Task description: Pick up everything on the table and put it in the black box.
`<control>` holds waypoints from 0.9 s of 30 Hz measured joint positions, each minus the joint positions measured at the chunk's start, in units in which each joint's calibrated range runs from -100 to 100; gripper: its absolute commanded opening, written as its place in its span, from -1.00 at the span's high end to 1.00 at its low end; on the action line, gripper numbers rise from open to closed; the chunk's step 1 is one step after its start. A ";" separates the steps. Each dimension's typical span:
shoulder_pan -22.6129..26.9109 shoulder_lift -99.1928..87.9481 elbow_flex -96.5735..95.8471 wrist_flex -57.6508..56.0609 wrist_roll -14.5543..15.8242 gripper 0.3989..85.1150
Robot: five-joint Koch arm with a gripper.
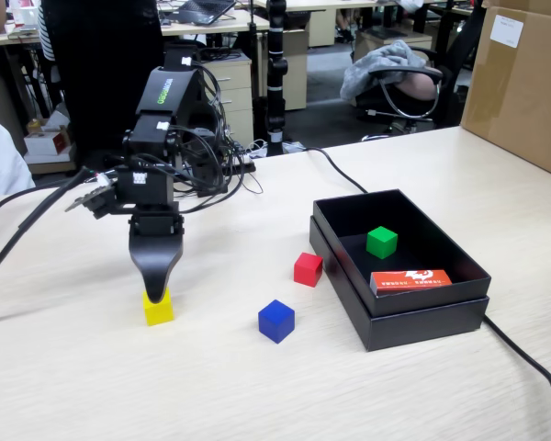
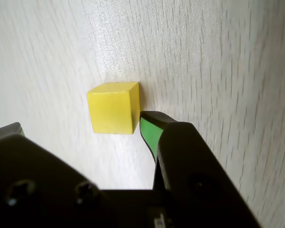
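A yellow cube (image 1: 158, 309) (image 2: 113, 108) rests on the pale wood table (image 1: 92, 386). My gripper (image 1: 156, 280) (image 2: 80, 123) hangs open just above it, pointing down. In the wrist view the green-padded right fingertip (image 2: 147, 126) sits beside the cube's right edge, and the left jaw stands far to the left. Nothing is held. The red cube (image 1: 308, 269) lies by the left wall of the black box (image 1: 422, 317). A blue cube (image 1: 276, 321) sits in front of the red one. The green cube (image 1: 382, 242) lies inside the box.
A flat orange-red packet (image 1: 411, 281) lies in the box near its front wall. A big brown carton (image 1: 523, 83) stands at the back right. Black cables (image 1: 533, 367) run across the table right of the box and behind the arm's base.
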 measured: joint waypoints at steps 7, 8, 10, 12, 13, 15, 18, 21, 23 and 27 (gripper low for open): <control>-0.24 7.25 3.29 -1.24 0.00 -0.12; -0.24 7.90 3.65 -1.24 0.00 -0.12; -0.29 9.06 4.38 -1.24 -0.05 -0.11; -0.34 9.58 5.02 -1.24 -0.05 0.01; -0.34 9.84 5.02 -1.24 -0.05 0.03; -0.34 10.10 5.20 -1.24 -0.10 0.07; -0.34 10.36 5.48 -1.32 -0.39 0.28; -0.39 10.49 5.48 -1.32 -0.73 0.48; -0.39 10.74 5.48 -1.32 -0.83 0.81; -0.44 11.00 6.02 -1.24 -0.88 0.99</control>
